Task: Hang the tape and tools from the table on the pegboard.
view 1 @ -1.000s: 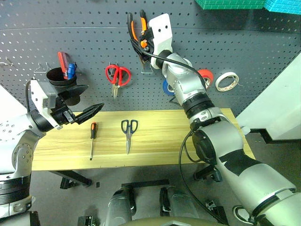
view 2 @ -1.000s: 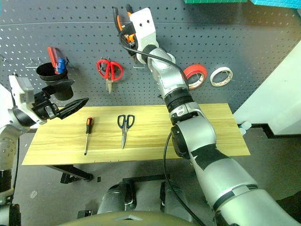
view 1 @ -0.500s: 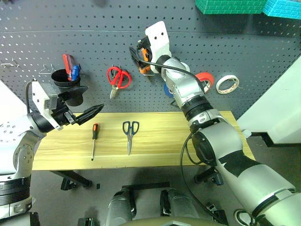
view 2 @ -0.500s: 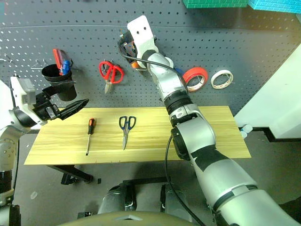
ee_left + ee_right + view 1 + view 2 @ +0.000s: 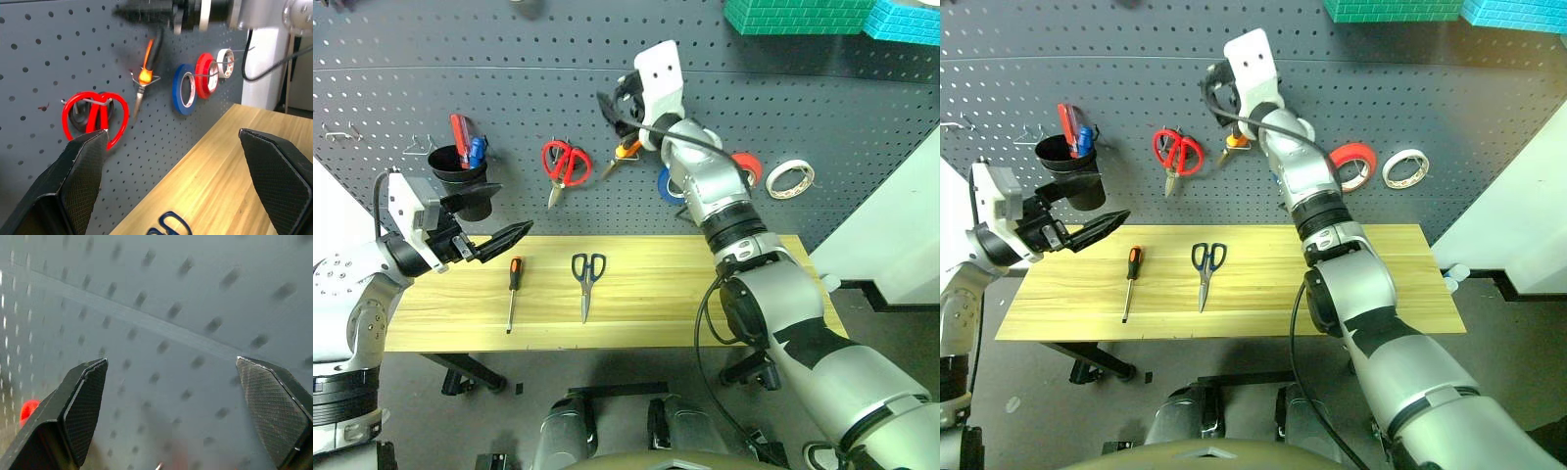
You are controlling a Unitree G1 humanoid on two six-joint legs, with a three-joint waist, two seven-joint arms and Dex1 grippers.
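The orange-handled pliers [image 5: 623, 152] hang on a wire hook on the dark pegboard [image 5: 862, 117], tilted, jaws down to the left. My right gripper [image 5: 615, 106] is just above them, open and empty, facing the board. The off-white tape [image 5: 790, 179] hangs on a peg at the right. On the wooden table [image 5: 685, 294] lie the dark-handled scissors [image 5: 585, 279] and the orange-and-black screwdriver [image 5: 512, 289]. My left gripper [image 5: 499, 230] hovers open above the table's left end, nothing between its fingers. The left wrist view shows the pliers [image 5: 145, 73] on their hook.
Red-handled scissors [image 5: 565, 162], a blue roll [image 5: 666, 183] and a red roll [image 5: 746, 166] hang on the board. A black cup [image 5: 460, 168] holding red and blue items is fixed at the left. Green boxes [image 5: 793, 12] sit above. A white panel [image 5: 891, 225] stands right of the table.
My right gripper lowered the pliers onto the hook, opened, let them go and drew slightly right. The pliers now hang free. The left arm kept still; the camera view shifted a little.
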